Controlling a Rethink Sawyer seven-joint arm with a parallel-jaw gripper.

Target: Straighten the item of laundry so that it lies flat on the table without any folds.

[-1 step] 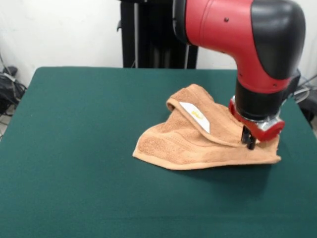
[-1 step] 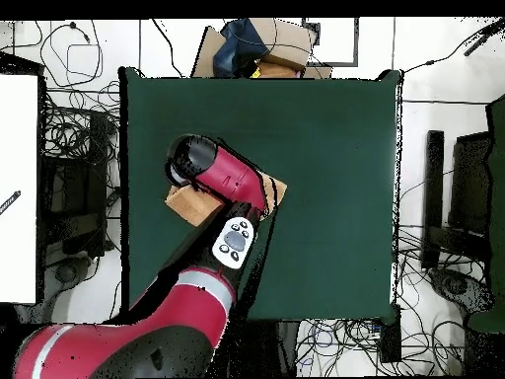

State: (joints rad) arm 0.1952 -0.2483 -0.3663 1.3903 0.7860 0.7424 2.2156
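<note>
The item of laundry (image 1: 198, 141), a light orange-brown towel, lies bunched on the green table (image 1: 74, 148), right of centre. Its upper flap is folded over, with a white label (image 1: 195, 116) facing up. My gripper (image 1: 249, 141) points straight down at the towel's right end, its tip down at the edge of the folded flap. Its fingertips are in plain sight from the front. In the overhead view the red arm covers most of the towel (image 2: 187, 202); only two corners stick out, and the gripper is hidden beneath the arm.
The table (image 2: 325, 148) reaches well past the towel on every side. Off it are a cardboard box (image 2: 266, 44) beyond one edge, tangled cables (image 2: 69, 128) on the floor, and black stands (image 2: 434, 197) to the side.
</note>
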